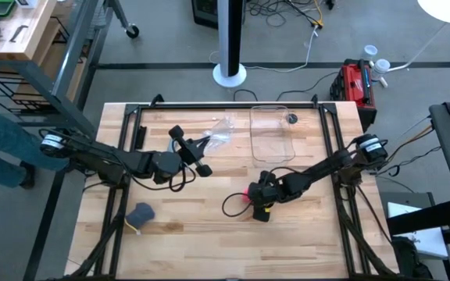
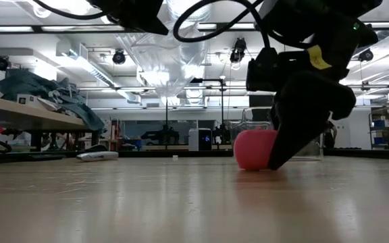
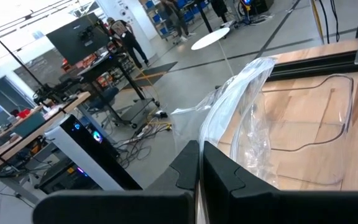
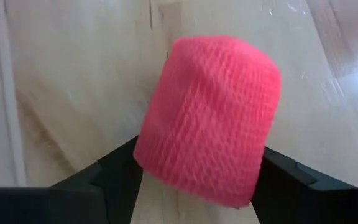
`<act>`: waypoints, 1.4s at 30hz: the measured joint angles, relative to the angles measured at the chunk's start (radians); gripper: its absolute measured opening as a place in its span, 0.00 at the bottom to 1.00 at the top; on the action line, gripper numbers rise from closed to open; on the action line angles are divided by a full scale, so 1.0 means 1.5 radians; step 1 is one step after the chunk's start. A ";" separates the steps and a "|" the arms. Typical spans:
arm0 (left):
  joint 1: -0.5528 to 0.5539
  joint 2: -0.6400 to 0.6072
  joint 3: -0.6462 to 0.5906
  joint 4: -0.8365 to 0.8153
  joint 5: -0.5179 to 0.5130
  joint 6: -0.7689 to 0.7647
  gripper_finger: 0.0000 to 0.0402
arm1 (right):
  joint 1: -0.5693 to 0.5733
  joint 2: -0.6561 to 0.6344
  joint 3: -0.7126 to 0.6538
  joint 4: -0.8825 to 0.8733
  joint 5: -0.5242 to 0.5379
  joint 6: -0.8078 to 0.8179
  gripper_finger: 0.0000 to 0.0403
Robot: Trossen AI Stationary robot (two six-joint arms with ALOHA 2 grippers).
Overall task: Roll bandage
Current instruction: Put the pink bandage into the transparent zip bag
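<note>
From above, a pale plank table (image 1: 209,234) carries both dark arms. The left gripper (image 1: 196,145) sits near the far middle of the table, fingers pressed together on a clear crinkled bag (image 1: 219,131); a clear rectangular tray (image 1: 270,133) lies by the far edge, and a dark grey-blue lump (image 1: 141,213) rests toward the near left. The right gripper (image 1: 256,197) is low near the table's centre, with the bandage (image 1: 246,193), a small pink roll, just at its tip. At table level, the roll (image 2: 255,150) stands on the wood, round-topped and matte, with the right gripper (image 2: 282,152) touching its side; the bag (image 2: 164,64) hangs crumpled overhead. The left wrist view shows the two fingers (image 3: 219,171) shut on the glossy, wrinkled bag (image 3: 241,106). The right wrist view shows the roll (image 4: 207,118), a stubby cylinder of ribbed knit weave, between that gripper's parted fingers (image 4: 120,168), which flank its base; whether they press it cannot be told.
</note>
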 joint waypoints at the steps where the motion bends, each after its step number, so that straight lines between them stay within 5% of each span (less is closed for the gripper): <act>1: 0.000 0.000 0.000 0.000 0.000 0.000 0.00 | 0.000 -0.002 0.000 0.004 0.004 -0.001 0.57; 12: 0.001 0.000 -0.001 0.000 0.000 0.000 0.00 | -0.007 -0.004 0.001 0.032 0.045 -0.005 0.45; 16: 0.001 0.000 -0.001 -0.002 0.000 0.000 0.00 | 0.000 -0.005 0.000 0.038 0.095 -0.011 0.33; 27: 0.005 0.000 -0.003 -0.056 0.063 -0.001 0.00 | -0.004 -0.069 0.000 0.210 0.048 -0.047 0.01; 35: 0.005 0.000 -0.003 -0.058 0.070 0.011 0.00 | -0.017 -0.117 0.000 0.202 0.055 -0.062 0.01; 42: -0.003 -0.010 -0.002 -0.090 0.059 0.018 0.00 | -0.023 -0.076 0.001 0.309 0.035 -0.075 0.11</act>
